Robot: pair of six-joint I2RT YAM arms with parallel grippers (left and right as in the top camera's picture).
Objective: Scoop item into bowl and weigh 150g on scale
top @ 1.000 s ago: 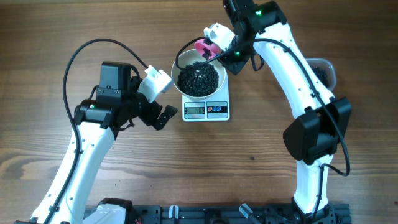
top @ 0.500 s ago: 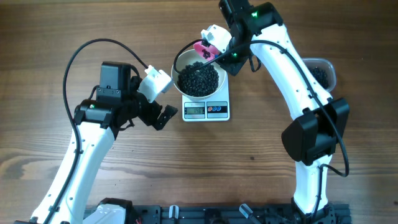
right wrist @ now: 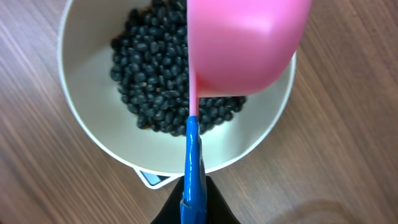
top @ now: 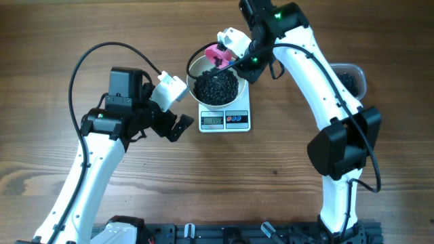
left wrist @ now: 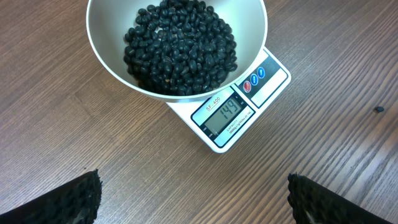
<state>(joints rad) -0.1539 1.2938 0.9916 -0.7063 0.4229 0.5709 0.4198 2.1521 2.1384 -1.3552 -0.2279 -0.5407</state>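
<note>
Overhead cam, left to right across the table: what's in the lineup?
left gripper → scale, with the bowl of beans on it → clear container. The pink scoop overlaps the bowl, so it is left out.

The overhead view is lit brightly and evenly from above. Only soft, faint shadows are cast on the bench [top: 285, 163] beside the arms. In the left wrist view, the bowl [left wrist: 249, 25] and the scale [left wrist: 272, 85] are in focus, and the display digits are legible without glare. The left claw [left wrist: 193, 208] is rendered dark and blurred at the bottom corners. In the right wrist view, the pink scoop [right wrist: 245, 43] is softened by closeness to the lens, while the beans [right wrist: 149, 81] are rendered sharp.
</note>
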